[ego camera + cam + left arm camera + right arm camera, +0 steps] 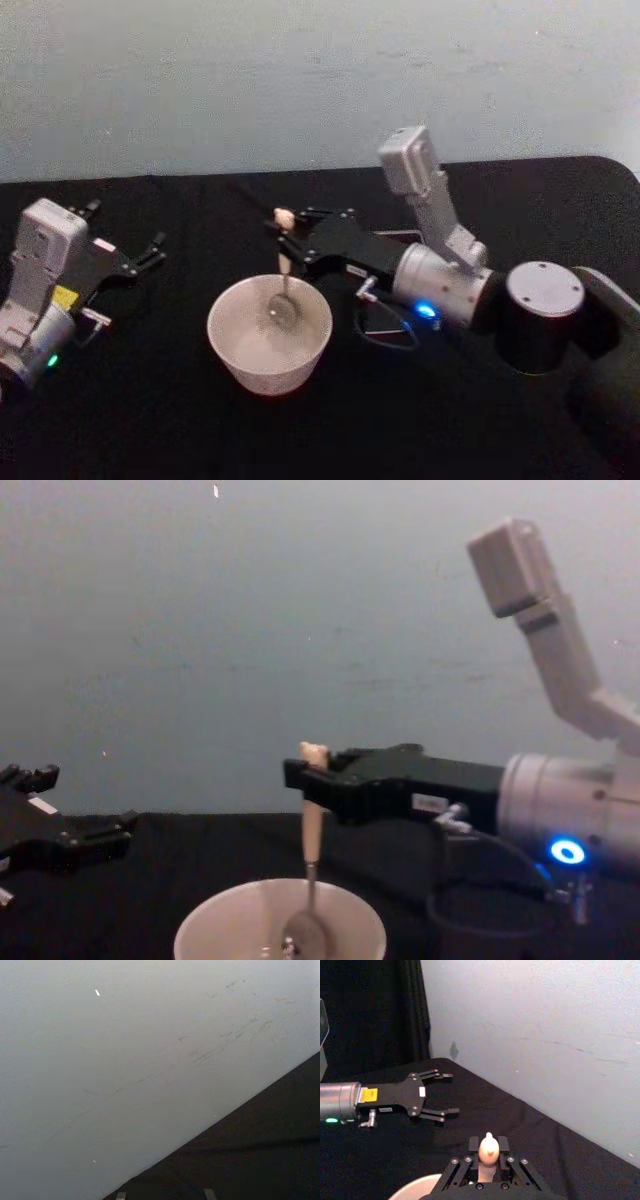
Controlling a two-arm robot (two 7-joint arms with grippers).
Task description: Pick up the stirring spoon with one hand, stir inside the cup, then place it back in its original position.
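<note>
One stirring spoon [285, 270] is held upright by the right gripper [287, 240], jaws pinching its beige handle just below the bear head, with its bowl down inside the cream cup [265, 375] on the black tabletop [150, 420]. The left gripper [128, 226] is parked well to the cup's left, jaws spread.

cup [265, 375]: 1 | stirring spoon [311, 830]: 1 | left claw [125, 228] + right claw [283, 232]: 2
</note>
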